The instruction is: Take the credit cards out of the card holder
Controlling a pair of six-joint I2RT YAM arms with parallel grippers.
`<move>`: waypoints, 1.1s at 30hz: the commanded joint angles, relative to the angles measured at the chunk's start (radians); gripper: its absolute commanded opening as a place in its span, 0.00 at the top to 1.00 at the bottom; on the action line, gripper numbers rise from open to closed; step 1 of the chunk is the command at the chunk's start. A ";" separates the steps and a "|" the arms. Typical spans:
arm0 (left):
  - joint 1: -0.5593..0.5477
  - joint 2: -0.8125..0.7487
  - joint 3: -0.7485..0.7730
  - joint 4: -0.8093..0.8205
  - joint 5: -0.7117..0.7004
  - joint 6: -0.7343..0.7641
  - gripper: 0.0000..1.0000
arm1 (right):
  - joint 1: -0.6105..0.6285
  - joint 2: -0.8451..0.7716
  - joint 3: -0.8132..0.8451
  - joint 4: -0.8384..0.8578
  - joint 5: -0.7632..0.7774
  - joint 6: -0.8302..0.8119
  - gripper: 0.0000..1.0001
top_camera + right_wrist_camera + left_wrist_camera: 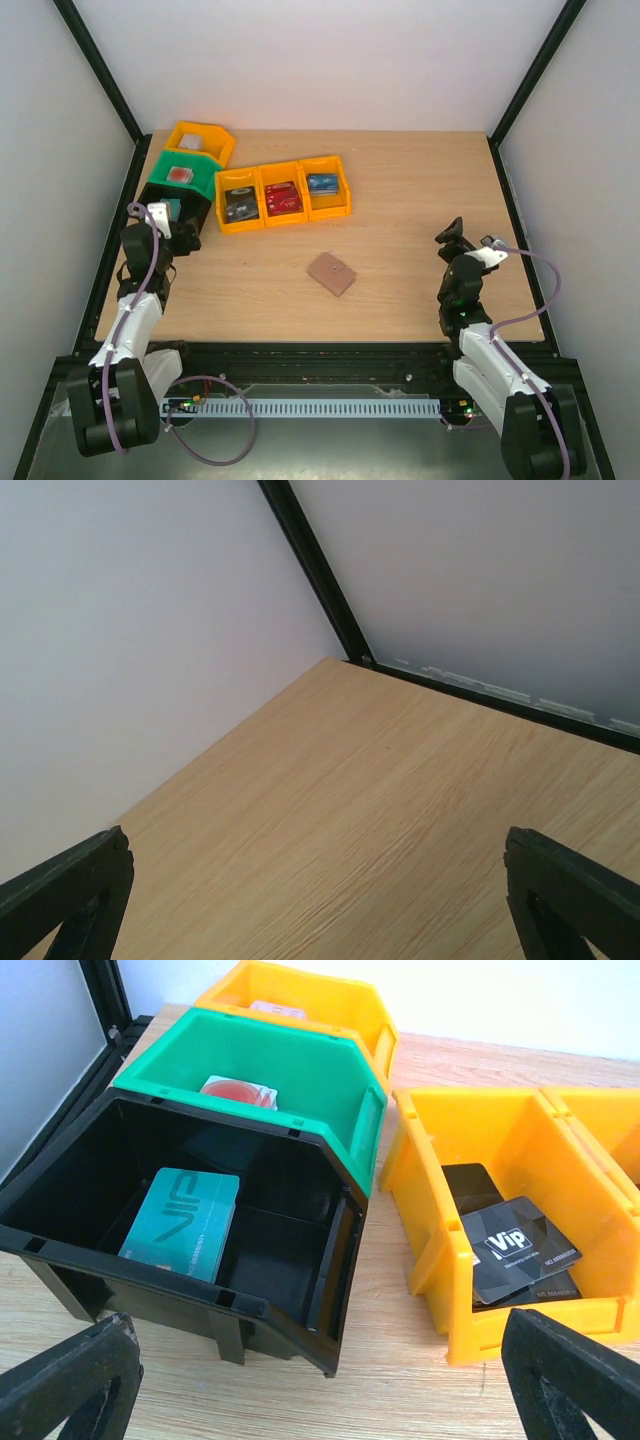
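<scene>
Card holder (pixel 331 273) diagonal, far-left to near-right

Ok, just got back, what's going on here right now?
Nothing is being handled yet. The tan card holder lies flat in the middle of the table, apparently folded shut, neither arm near it. The left gripper hangs open and empty before the black bin, which holds a teal VIP card. The right gripper is open and empty over bare wood on the right. The row of orange bins holds a black card, a red card and a blue card.
</scene>
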 commanded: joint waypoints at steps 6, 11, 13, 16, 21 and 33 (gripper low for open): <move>0.001 0.012 0.051 -0.030 0.024 0.005 0.01 | 0.002 -0.054 0.057 -0.052 -0.197 -0.036 0.02; 0.001 0.020 0.076 -0.062 0.051 0.014 0.01 | 0.002 -0.090 0.128 -0.072 -0.612 -0.062 0.01; 0.001 0.030 0.092 -0.085 0.062 0.018 0.01 | 0.002 -0.047 0.176 -0.075 -0.807 -0.008 0.01; 0.001 0.047 0.113 -0.119 0.074 0.024 0.01 | 0.051 0.119 0.282 -0.152 -1.024 0.049 0.08; -0.001 0.057 0.118 -0.137 0.109 0.029 0.01 | 0.384 0.387 0.563 -0.681 -0.696 -0.153 0.14; -0.007 0.056 0.109 -0.139 0.152 0.035 0.01 | 0.617 0.826 0.825 -0.984 -0.435 -0.284 0.10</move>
